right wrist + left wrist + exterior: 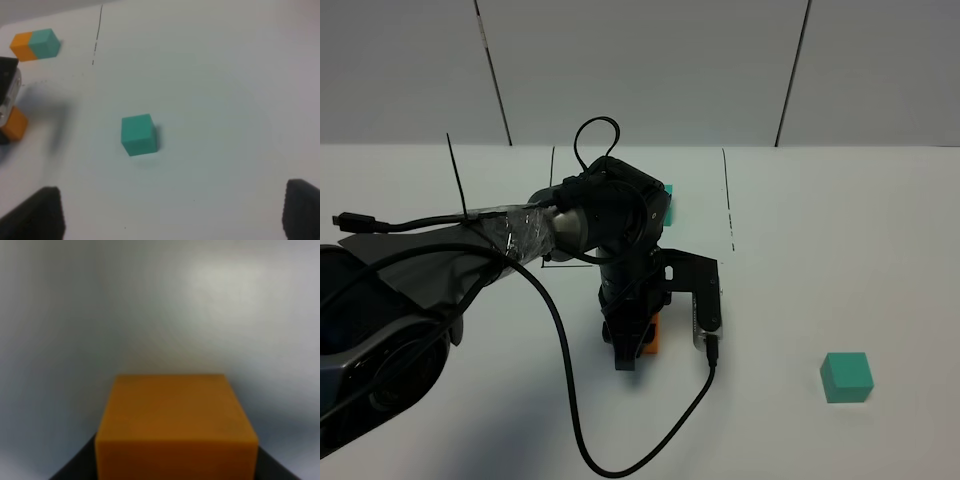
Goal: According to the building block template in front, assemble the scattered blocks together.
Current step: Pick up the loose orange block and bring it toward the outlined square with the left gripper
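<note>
The orange cube [651, 336] sits between the fingers of my left gripper [630, 352] near the table's middle. In the left wrist view the orange cube [176, 429] fills the gap, with dark fingers [75, 466] against its sides. The teal cube [846, 377] lies alone on the table at the right, and it also shows in the right wrist view [138, 134]. My right gripper [175, 215] is open and empty, hovering short of it. The template [35, 44] lies at the back; in the high view only its teal end [668, 206] shows behind the arm.
A black cable [578, 425] loops over the table in front of the left arm. Thin black lines [728, 200] are drawn on the white table. The left arm's wrapped body [470, 250] covers the left side.
</note>
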You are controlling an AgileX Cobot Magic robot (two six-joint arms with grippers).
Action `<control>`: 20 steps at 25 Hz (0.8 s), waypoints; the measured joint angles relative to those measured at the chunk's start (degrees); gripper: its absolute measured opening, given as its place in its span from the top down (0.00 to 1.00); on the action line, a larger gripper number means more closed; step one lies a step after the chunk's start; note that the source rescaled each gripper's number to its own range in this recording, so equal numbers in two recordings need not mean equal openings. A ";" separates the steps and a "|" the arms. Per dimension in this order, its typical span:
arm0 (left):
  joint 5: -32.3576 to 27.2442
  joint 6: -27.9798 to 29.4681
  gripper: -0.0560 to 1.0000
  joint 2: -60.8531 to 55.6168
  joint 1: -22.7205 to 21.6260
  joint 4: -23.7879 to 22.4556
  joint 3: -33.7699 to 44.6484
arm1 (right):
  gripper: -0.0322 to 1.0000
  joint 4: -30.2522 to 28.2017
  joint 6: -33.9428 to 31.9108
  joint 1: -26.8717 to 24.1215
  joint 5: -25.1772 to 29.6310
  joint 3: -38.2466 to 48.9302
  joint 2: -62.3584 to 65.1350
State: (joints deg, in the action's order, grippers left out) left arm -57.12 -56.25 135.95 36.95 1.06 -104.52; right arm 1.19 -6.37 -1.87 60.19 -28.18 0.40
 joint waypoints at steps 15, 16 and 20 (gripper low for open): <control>-0.39 -0.05 0.94 0.15 0.00 0.04 -0.28 | 0.25 0.00 0.00 0.00 0.00 0.00 0.00; -0.44 -0.06 0.94 0.15 0.00 0.04 -0.28 | 0.25 0.00 0.00 0.00 0.00 0.00 0.00; -1.71 -0.06 0.90 0.16 0.00 -0.03 -0.28 | 0.25 0.00 0.00 0.00 0.00 0.00 0.00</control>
State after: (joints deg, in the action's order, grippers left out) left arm -58.83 -56.31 136.12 36.95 1.03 -104.80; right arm 1.19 -6.37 -1.87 60.19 -28.18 0.40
